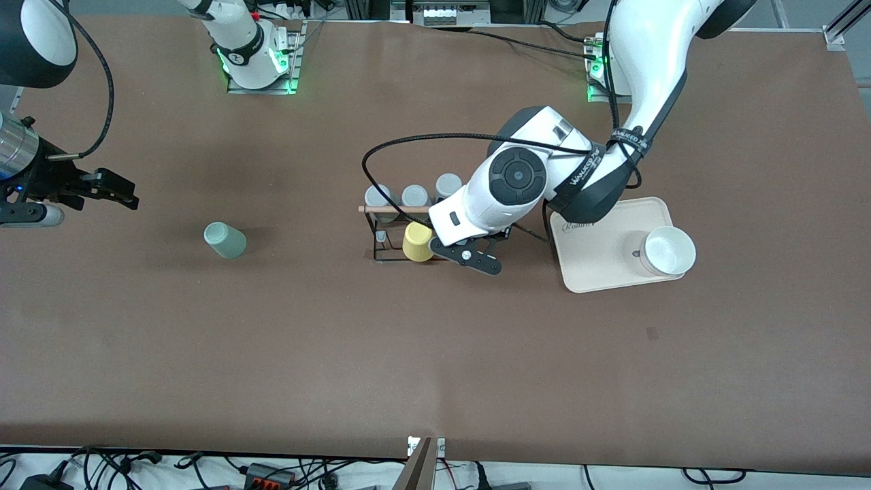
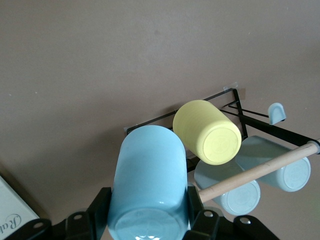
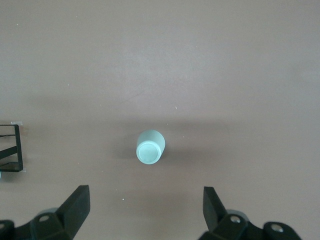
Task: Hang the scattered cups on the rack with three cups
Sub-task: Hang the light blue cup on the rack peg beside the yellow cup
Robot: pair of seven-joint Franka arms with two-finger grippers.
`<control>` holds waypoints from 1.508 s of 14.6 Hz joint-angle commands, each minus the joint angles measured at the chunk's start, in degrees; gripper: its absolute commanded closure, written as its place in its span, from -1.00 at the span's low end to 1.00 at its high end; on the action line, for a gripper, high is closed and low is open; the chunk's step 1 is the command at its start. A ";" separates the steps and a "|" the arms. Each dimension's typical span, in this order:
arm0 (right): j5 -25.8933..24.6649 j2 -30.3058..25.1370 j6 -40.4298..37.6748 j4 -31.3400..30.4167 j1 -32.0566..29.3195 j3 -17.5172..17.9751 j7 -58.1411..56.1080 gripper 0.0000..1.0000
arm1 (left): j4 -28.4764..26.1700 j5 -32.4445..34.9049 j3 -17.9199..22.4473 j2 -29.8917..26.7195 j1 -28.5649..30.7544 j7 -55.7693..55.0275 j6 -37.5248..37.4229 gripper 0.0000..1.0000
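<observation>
Left gripper (image 2: 150, 225) clamps the light blue cup (image 2: 147, 180) beside the rack (image 1: 391, 235) — right gripper (image 3: 145, 207) waits wide open, over bare table (image 1: 340, 340) near the mint green cup (image 1: 225, 240).

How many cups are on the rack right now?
4 on the rack: three grey cups along its rod, one yellow cup nearer the front camera. The left arm may hide more.

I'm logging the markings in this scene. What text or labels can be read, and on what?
"WANKEED": printed on the black strap around the left arm's forearm, and again on a second strap higher up, less clear there.
Cursive word starting "Ra": on the tray, rest hidden by the arm; not readable in full.
No text on the cups or rack.
</observation>
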 commanded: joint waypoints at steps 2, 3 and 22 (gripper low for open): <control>-1.01 -2.28 1.15 -3.05 0.04 0.13 0.55 -1.00 | 0.22 1.26 -0.12 0.31 -0.44 1.29 0.25 0.87; -1.01 -2.28 1.15 -3.05 -0.05 0.13 0.55 -1.00 | 0.22 1.35 -0.12 0.48 -0.44 1.38 0.25 0.87; -0.83 -1.49 0.89 -2.61 -0.66 -0.22 0.64 -1.00 | -0.04 3.81 -0.30 -7.67 7.82 1.03 -3.59 -1.00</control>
